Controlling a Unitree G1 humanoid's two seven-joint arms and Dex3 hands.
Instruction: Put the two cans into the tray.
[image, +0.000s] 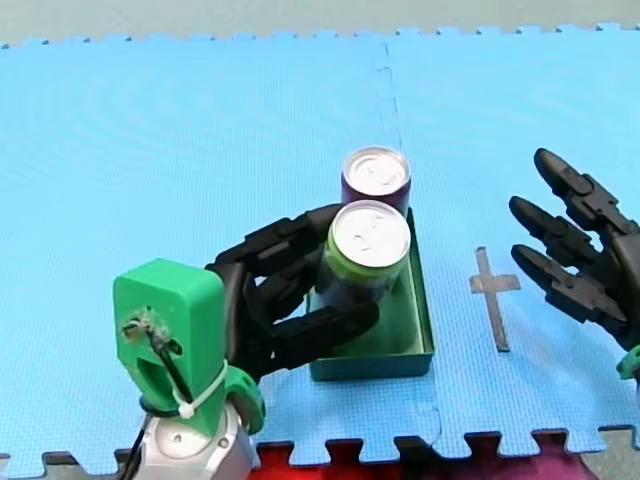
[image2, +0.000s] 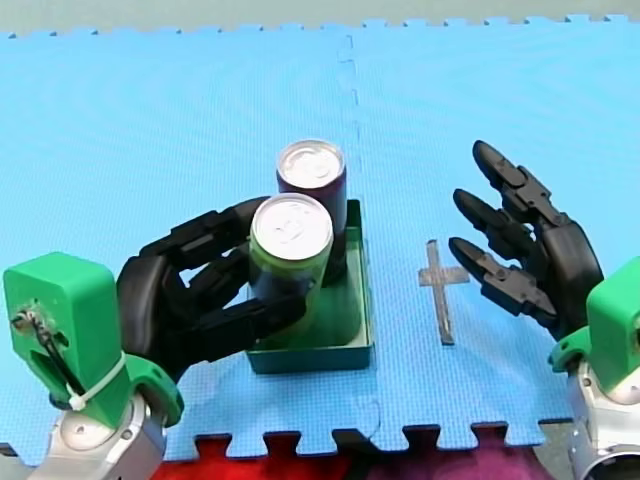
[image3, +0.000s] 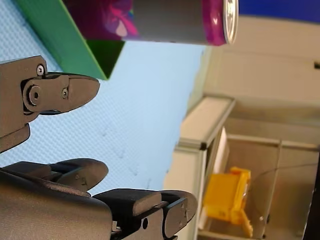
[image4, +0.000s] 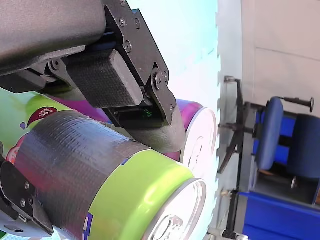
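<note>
A green can (image: 368, 243) wrapped in grey tape is upright over the near half of the green tray (image: 424, 310). My left hand (image: 338, 272) is shut on it from the left side. I cannot tell whether its base touches the tray floor. The second wrist view shows this can (image4: 100, 185) between the fingers (image4: 150, 95). A purple can (image: 375, 178) stands upright at the tray's far end, right behind the green can. My right hand (image: 560, 250) is to the right of the tray, above the mat, holding nothing.
A grey tape cross (image: 494, 290) lies on the blue foam mat (image: 180, 160) between the tray and my right hand. The mat's near edge, with a red strip (image: 400, 465), runs just in front of the tray.
</note>
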